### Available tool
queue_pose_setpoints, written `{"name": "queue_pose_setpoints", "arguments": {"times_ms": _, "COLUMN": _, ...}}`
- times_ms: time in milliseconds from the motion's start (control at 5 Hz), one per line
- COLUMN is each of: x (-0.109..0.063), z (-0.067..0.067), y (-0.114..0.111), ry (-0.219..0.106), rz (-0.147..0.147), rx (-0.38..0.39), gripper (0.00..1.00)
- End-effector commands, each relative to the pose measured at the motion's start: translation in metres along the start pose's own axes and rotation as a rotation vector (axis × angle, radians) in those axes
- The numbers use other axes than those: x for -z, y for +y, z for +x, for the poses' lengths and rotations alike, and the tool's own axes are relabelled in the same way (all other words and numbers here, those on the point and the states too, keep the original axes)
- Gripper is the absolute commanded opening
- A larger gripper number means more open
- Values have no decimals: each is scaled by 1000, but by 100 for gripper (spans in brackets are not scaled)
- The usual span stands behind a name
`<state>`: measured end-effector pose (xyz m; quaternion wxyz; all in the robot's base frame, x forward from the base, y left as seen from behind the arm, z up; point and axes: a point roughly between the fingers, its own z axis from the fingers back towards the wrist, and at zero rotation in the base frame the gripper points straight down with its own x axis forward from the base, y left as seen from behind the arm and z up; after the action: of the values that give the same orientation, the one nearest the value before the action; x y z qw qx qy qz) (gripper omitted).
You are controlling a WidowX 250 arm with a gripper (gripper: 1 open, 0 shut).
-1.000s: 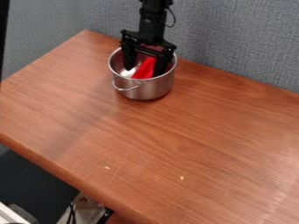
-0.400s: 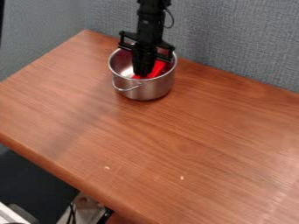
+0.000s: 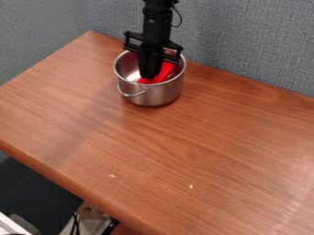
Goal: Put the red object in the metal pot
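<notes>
The metal pot [image 3: 154,94] stands near the far edge of the wooden table [image 3: 160,161], its thin wire handle hanging down on the front left. The red object [image 3: 140,78] lies inside the pot, showing as red on both sides of the fingers; its full shape is partly hidden by them. My gripper [image 3: 150,73] hangs straight down from above with its black fingers pressed together, tips dipping into the pot's mouth. I cannot see anything pinched between the fingers.
A grey wall runs close behind the pot. The table's left and front edges drop off to a dark floor, with some clutter below the front edge.
A second ago the fingers stood spread over the pot with the red object between them. They have since shut together, and the red object stays in the pot.
</notes>
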<state>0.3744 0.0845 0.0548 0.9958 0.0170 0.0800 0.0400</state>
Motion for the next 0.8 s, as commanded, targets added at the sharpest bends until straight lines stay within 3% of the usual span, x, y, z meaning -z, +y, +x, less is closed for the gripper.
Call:
{"name": "queue_pose_setpoints", "arguments": {"times_ms": 0, "x": -43, "z": -4, "y": 8, "ry": -108, "rz": 5, "rx": -17, "gripper": 100}}
{"name": "queue_pose_setpoints", "arguments": {"times_ms": 200, "x": -46, "z": -6, "y": 8, "ry": -113, "rz": 1, "rx": -15, "gripper": 0}}
{"name": "queue_pose_setpoints", "arguments": {"times_ms": 400, "x": -51, "z": -8, "y": 9, "ry": -119, "rz": -1, "rx": -16, "gripper": 100}}
{"name": "queue_pose_setpoints", "arguments": {"times_ms": 600, "x": -59, "z": -10, "y": 9, "ry": -141, "rz": -7, "rx": -14, "gripper": 0}}
